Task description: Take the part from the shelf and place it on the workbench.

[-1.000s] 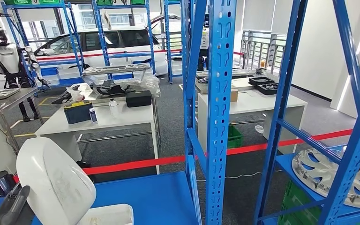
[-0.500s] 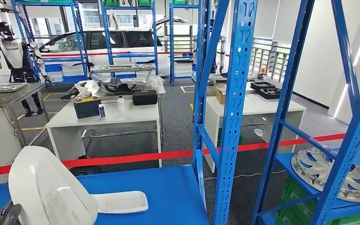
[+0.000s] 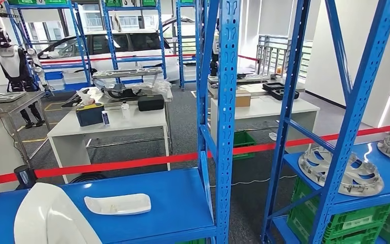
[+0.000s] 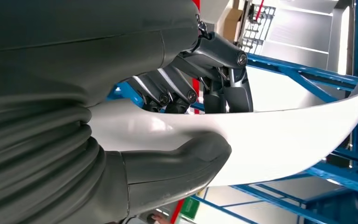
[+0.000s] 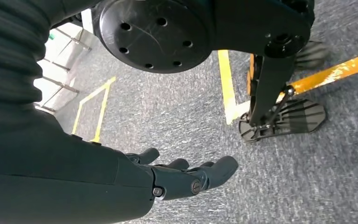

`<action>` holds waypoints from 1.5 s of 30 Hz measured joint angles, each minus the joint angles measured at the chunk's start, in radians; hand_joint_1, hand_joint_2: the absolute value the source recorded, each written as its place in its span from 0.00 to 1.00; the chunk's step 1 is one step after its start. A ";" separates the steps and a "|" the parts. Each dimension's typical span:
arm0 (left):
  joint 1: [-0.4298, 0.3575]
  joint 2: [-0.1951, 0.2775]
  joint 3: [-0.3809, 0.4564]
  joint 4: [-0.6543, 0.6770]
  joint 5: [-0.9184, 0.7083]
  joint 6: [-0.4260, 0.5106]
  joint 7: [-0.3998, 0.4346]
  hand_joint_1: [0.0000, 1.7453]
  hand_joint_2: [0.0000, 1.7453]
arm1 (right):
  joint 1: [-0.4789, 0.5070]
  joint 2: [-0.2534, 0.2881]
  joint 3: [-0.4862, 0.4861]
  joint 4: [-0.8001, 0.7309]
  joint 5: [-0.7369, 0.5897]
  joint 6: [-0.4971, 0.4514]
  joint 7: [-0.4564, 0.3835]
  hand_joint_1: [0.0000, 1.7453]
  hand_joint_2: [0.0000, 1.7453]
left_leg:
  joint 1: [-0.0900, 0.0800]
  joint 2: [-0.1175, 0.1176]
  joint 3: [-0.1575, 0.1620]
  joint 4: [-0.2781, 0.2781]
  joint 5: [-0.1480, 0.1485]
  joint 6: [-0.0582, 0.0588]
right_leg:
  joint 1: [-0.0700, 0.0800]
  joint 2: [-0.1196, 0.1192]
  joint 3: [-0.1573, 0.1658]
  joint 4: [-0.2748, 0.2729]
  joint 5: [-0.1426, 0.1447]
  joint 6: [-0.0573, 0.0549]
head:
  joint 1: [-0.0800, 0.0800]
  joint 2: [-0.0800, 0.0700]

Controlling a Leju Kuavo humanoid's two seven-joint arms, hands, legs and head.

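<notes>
A large curved white part [image 3: 51, 218] stands at the lower left of the head view, in front of the blue shelf board [image 3: 177, 203]. In the left wrist view my left hand [image 4: 168, 60] grips this white part [image 4: 279, 140], with the thumb [image 4: 177, 163] on one face and the dark fingers [image 4: 223, 88] on the other. A second, flatter white part [image 3: 118, 204] lies on the shelf board. My right hand [image 5: 182, 177] hangs over grey carpet, holding nothing, with its fingers loosely extended.
A blue shelf upright [image 3: 227, 117] rises just right of the shelf board. The neighbouring rack holds silver wheel covers [image 3: 340, 170] above green crates [image 3: 345, 223]. Red barrier tape [image 3: 132, 163] runs behind the shelf. White tables [image 3: 106, 127] and another humanoid [image 3: 12, 61] stand beyond.
The whole head view has shifted, so the camera moved. The held white part now sits lower in the picture, and the flat white part on the shelf shows in full.
</notes>
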 joint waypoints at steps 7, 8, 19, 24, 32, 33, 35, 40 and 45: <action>0.054 -0.012 0.009 -0.049 -0.026 0.019 -0.016 1.00 1.00 | 0.002 -0.003 -0.005 0.000 0.027 0.000 0.010 0.00 1.00 | 0.014 -0.002 0.214 -0.177 0.037 -0.004 | -0.003 -0.002 -0.093 0.014 0.078 0.030 | 0.000 0.000; 0.064 -0.013 0.014 -0.058 -0.027 0.020 -0.018 1.00 1.00 | 0.003 -0.004 -0.005 0.000 0.032 0.000 0.015 0.00 1.00 | 0.008 -0.003 0.232 -0.210 0.025 0.005 | -0.004 -0.002 -0.095 0.013 0.087 0.037 | 0.000 0.000; 0.131 -0.025 0.043 -0.100 -0.041 0.027 -0.015 1.00 1.00 | 0.004 -0.003 -0.002 0.002 0.050 0.006 0.032 0.00 1.00 | -0.014 0.004 0.087 -0.209 0.150 0.069 | -0.002 0.002 -0.088 0.256 -0.056 0.045 | 0.003 -0.001; 0.134 -0.030 0.047 -0.106 -0.049 0.028 -0.009 1.00 1.00 | -0.003 -0.003 0.001 0.002 0.051 0.006 0.030 0.00 1.00 | -0.015 0.007 0.042 -0.196 0.196 0.047 | 0.017 0.003 0.099 -0.017 -0.080 0.018 | 0.002 -0.002; 0.121 -0.035 0.047 -0.088 -0.053 0.025 -0.005 1.00 1.00 | -0.005 0.000 0.001 0.002 0.025 0.006 0.031 0.00 1.00 | 0.003 0.000 -0.002 0.058 0.004 0.006 | 0.010 -0.009 -0.004 -0.024 0.020 -0.005 | 0.000 -0.002; 0.120 -0.035 0.047 -0.085 -0.053 0.025 -0.005 1.00 1.00 | -0.005 0.000 0.001 0.003 0.024 0.006 0.031 0.00 1.00 | 0.007 0.000 0.013 0.071 0.028 0.002 | 0.010 -0.009 -0.024 -0.022 0.034 -0.002 | 0.000 -0.002; 0.117 -0.037 0.047 -0.082 -0.053 0.025 -0.004 1.00 1.00 | -0.005 0.000 0.000 0.003 0.024 0.006 0.036 0.00 1.00 | 0.014 0.000 0.092 0.003 0.077 -0.003 | 0.007 -0.010 -0.063 -0.013 0.061 0.007 | 0.000 -0.002; 0.089 -0.041 0.045 -0.074 -0.046 0.020 -0.002 1.00 1.00 | -0.004 -0.001 -0.003 0.003 0.018 0.005 0.050 0.00 1.00 | 0.001 -0.002 0.244 -0.229 0.023 0.029 | 0.001 -0.010 -0.101 -0.001 0.113 0.039 | 0.000 -0.002; 0.059 -0.044 0.045 -0.058 -0.029 0.007 0.008 1.00 1.00 | -0.001 0.006 -0.010 0.003 0.002 0.004 0.048 0.00 1.00 | -0.004 0.008 0.182 -0.229 0.084 0.076 | -0.007 -0.002 -0.151 0.161 -0.055 0.054 | 0.001 -0.002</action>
